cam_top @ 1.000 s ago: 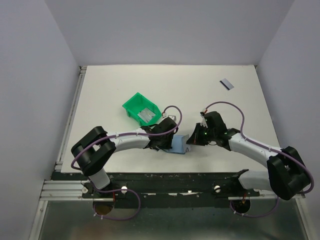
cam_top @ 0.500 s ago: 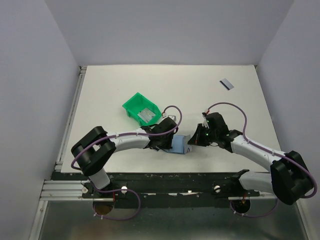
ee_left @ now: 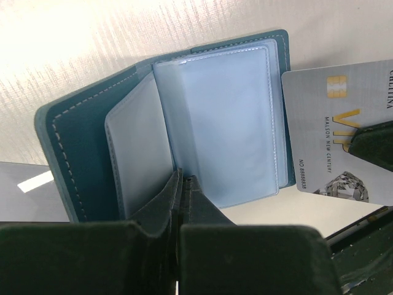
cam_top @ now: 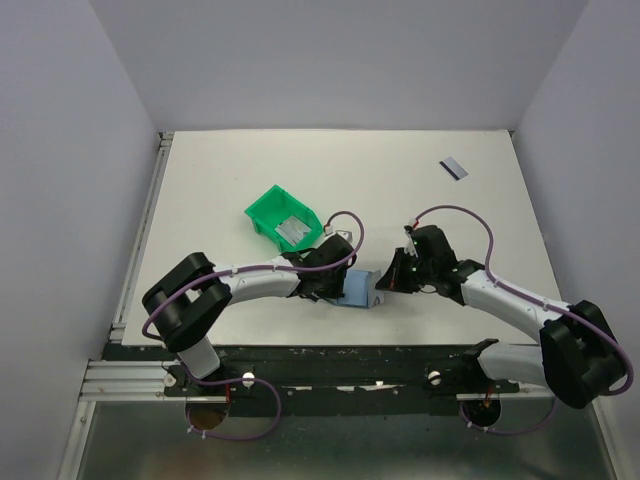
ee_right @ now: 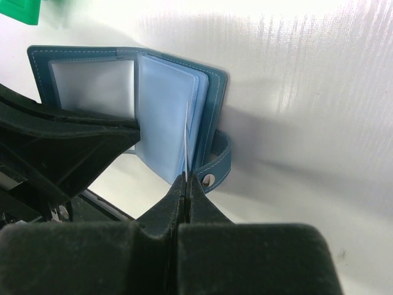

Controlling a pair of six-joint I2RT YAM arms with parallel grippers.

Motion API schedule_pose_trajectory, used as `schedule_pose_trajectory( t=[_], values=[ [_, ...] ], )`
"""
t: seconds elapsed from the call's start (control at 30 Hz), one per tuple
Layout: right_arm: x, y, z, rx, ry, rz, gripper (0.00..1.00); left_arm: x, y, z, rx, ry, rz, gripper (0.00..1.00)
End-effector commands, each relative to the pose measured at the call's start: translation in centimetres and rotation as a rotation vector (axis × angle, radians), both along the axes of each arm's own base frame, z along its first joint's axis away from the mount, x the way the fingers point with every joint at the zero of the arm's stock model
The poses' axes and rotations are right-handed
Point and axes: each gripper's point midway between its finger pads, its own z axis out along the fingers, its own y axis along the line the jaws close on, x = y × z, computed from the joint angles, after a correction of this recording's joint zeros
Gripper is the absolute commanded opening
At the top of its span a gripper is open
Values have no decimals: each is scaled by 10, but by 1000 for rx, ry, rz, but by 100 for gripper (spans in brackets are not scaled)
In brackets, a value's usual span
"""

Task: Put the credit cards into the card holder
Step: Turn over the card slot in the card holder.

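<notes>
The left hand (ee_left: pixel 182 186) pinches the floppy-looking card holder (ee_left: pixel 80 141) open. The right hand (ee_right: pixel 185 182) clamps a credit card (ee_left: pixel 334 144), probably stiff and slick, by its edge.

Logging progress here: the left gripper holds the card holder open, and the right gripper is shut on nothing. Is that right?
Not quite. The right gripper is shut on a credit card, seen face-on in the left wrist view; the left gripper does hold the card holder open.
</notes>
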Motion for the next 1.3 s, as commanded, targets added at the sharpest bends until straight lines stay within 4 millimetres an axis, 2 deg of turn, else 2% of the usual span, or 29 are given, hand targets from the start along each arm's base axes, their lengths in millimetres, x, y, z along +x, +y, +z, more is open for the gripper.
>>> schedule_pose_trajectory(
  t=[0.0, 0.33, 0.87, 1.27],
  values=[
    [-6, -8, -13, -34, 47, -29, 0, -7, 6, -12, 30, 34, -5, 0],
    [-7, -5, -18, -25, 69, -19, 0, -8, 5, -11, 28, 34, -8, 0],
    [-7, 6, -8, 47, 31, 27, 0, -8, 3, -11, 26, 37, -11, 0],
    [-5, -6, -7, -1, 11, -27, 0, -9, 3, -12, 30, 38, -12, 0]
  ],
)
